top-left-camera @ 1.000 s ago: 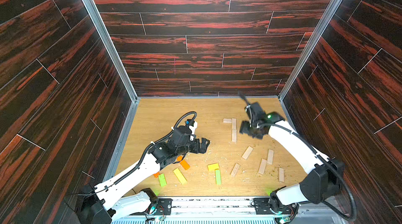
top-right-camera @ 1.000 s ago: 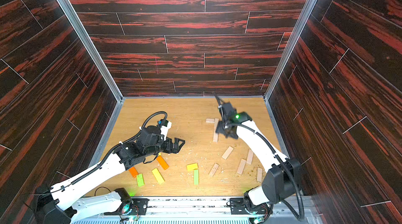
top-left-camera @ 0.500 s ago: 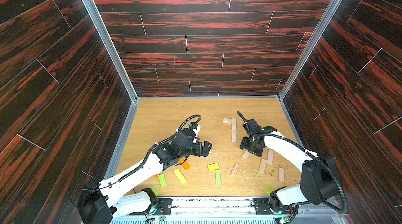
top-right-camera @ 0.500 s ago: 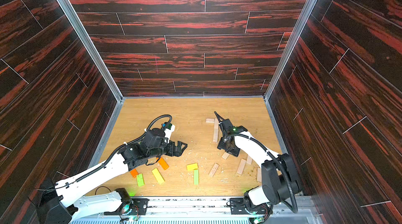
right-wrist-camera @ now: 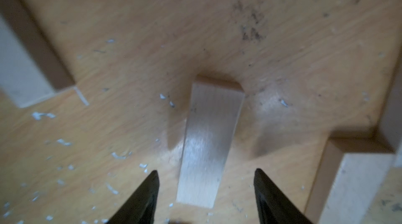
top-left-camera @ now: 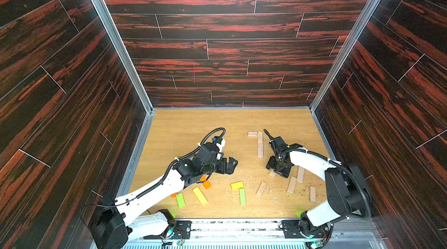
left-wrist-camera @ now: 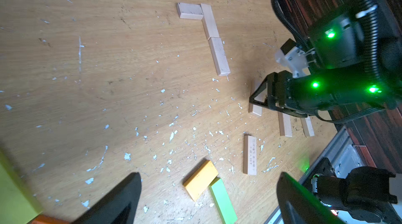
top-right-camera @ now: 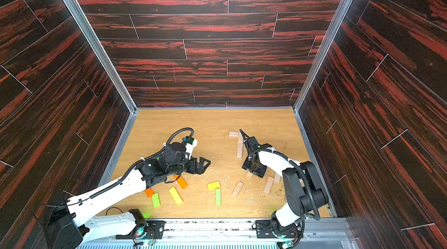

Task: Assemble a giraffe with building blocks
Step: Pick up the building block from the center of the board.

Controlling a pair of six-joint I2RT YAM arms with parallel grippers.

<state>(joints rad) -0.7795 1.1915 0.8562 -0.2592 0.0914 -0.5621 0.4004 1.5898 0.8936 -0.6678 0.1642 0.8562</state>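
Observation:
Three pale building blocks (top-left-camera: 260, 143) lie on the floor in an L shape; they also show in the left wrist view (left-wrist-camera: 214, 44). My right gripper (top-left-camera: 278, 171) is down at the floor, astride a loose pale plank (right-wrist-camera: 208, 146) that lies lengthwise between its jaws. The jaws are open, with a gap on each side of the plank. My left gripper (top-left-camera: 229, 165) hovers open and empty over the middle of the floor. A yellow block (left-wrist-camera: 200, 179) and a green block (left-wrist-camera: 223, 203) lie below it.
Several coloured blocks lie near the front: orange (top-left-camera: 206, 184), yellow (top-left-camera: 200, 195), green (top-left-camera: 180, 200). Loose pale planks (top-left-camera: 292, 185) lie at the front right, close to the right arm. Dark walls enclose the floor on three sides, and a metal rail (top-left-camera: 242, 226) runs along the front.
My right gripper has swung from beside the L-shaped blocks down to the loose pale plank, and its jaws have narrowed a little. The left arm has reached slightly further towards the middle.

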